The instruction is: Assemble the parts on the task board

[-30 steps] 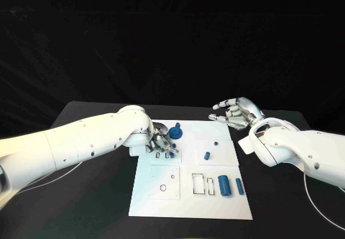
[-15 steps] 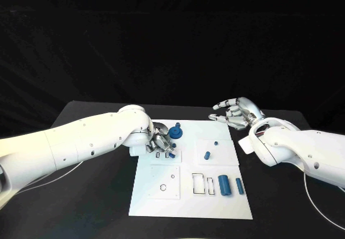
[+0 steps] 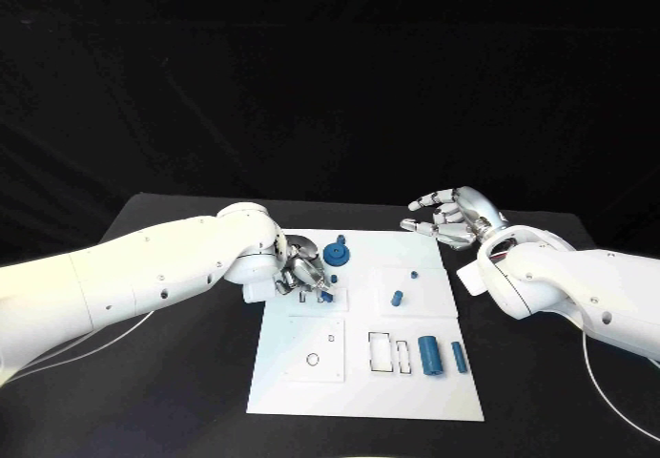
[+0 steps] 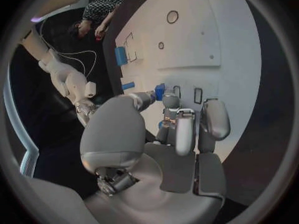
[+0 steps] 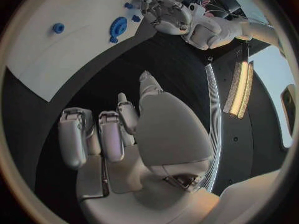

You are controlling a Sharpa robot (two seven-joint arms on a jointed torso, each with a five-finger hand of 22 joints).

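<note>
1 flat white task board (image 3: 413,386) lies mid-table. 2 smooth blue cylinders (image 3: 429,355) lie near its front, 1 blue gear (image 3: 336,254) at back. The left hand (image 3: 304,276) pinches 1 small blue part (image 4: 160,91) over the board; the right hand (image 3: 448,218) hovers with fingers spread, empty.

Robotics laboratory test station: black tabletop (image 3: 179,382) against black backdrop, white task board (image 3: 360,382) with outlined slots, a second robot arm (image 4: 59,72) with trailing cables alongside.
</note>
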